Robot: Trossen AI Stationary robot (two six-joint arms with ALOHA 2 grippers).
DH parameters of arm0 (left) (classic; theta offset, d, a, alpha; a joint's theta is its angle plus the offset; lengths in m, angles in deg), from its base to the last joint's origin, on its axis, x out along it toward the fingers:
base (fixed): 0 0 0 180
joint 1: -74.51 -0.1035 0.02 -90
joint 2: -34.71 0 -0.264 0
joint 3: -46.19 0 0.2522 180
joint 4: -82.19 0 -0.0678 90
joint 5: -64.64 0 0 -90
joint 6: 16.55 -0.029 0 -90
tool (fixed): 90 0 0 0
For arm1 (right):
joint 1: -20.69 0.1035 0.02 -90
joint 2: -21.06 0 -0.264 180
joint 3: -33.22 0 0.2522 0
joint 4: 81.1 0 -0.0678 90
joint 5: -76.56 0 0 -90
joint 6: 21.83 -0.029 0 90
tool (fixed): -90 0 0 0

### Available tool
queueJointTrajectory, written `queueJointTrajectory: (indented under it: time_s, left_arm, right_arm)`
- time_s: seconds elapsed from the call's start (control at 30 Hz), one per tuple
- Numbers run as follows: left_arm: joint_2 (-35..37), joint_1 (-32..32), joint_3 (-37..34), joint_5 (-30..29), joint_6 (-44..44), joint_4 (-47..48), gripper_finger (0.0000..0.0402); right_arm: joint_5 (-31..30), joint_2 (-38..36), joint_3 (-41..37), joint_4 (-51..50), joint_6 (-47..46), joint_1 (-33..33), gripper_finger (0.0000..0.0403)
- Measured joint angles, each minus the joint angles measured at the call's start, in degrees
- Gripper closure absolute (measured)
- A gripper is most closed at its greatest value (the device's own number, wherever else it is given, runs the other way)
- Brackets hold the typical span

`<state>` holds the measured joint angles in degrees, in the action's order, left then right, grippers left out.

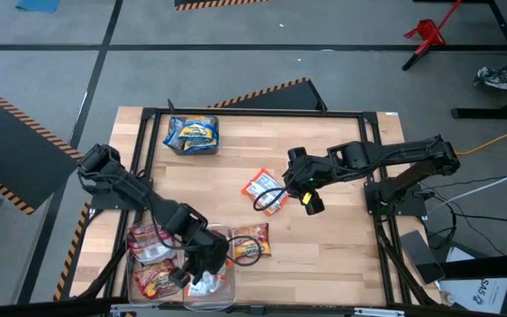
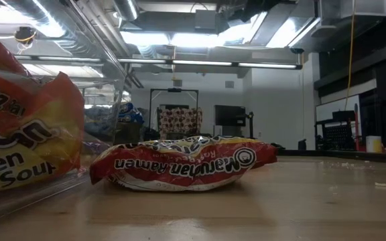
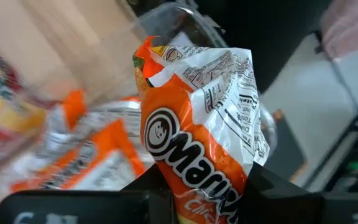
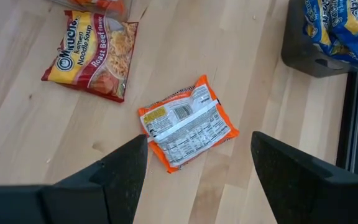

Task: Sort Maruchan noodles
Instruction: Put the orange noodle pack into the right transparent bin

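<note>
My left gripper [image 1: 202, 275] hangs over a clear bin [image 1: 225, 291] at the table's near edge, shut on an orange-and-white Maruchan packet [image 3: 197, 112]. More orange-and-white packets [image 3: 86, 155] lie below it in that bin. My right gripper [image 4: 199, 144] stands open above another orange-and-white packet [image 4: 187, 122], which lies flat, back side up, at mid-table [image 1: 265, 187]. A red packet [image 1: 249, 242] lies flat on the wood [image 2: 186, 163]. Red packets [image 1: 150, 242] fill the bin at near left, and blue ones [image 1: 192, 134] fill a bin at the far side. My left gripper pinches one end of the orange-and-white packet [image 3: 204, 193] between its two fingers [image 3: 145, 202]. The fingers slant downward, and the rest of the packet sticks out beyond them. It is lifted clear above the bin, and its plastic is crumpled near the hold.
The table has a black metal frame [image 1: 253, 112] along its edges. Bare wood [image 1: 341, 246] lies at the near right. Cables and the right arm's base [image 1: 394, 198] stand at the table's right edge.
</note>
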<state>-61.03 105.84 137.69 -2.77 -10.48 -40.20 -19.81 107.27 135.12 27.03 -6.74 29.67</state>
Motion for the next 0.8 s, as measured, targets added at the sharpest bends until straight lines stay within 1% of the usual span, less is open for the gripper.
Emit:
queueJointTrajectory:
  time_s: [0.13, 0.27, 0.37, 0.47, 0.67, 0.8]
  left_arm:
    - [-0.6, -0.2, 0.0, -1.2, -3.9, 0.0, 0.0321]
    - [-1.1, 0.0, 0.1, -1.0, -8.9, -0.3, 0.0321]
    - [-1.1, 0.0, 0.0, -1.3, -10.7, -0.8, 0.0321]
    - [-1.1, 0.0, 0.0, -2.7, -10.5, -2.1, 0.0321]
    - [-1.1, 0.3, 0.0, -2.9, -9.6, -4.0, 0.0321]
    - [-1.1, 0.4, 0.0, -5.1, -6.3, -4.0, 0.0320]
  right_arm:
    - [0.0, 0.0, 0.0, 0.0, 0.1, 0.0, 0.0132]
    - [0.0, 0.0, 0.0, 0.0, 0.1, 0.0, 0.0132]
    - [0.0, 0.0, 0.0, 0.0, 0.1, 0.0, 0.0132]
    - [0.0, 0.0, 0.0, 0.0, 0.1, 0.0, 0.0132]
    - [0.0, 0.0, 0.0, -0.1, 0.1, 0.0, 0.0132]
    - [0.0, 0.0, 0.0, -0.1, 0.2, 0.0, 0.0132]
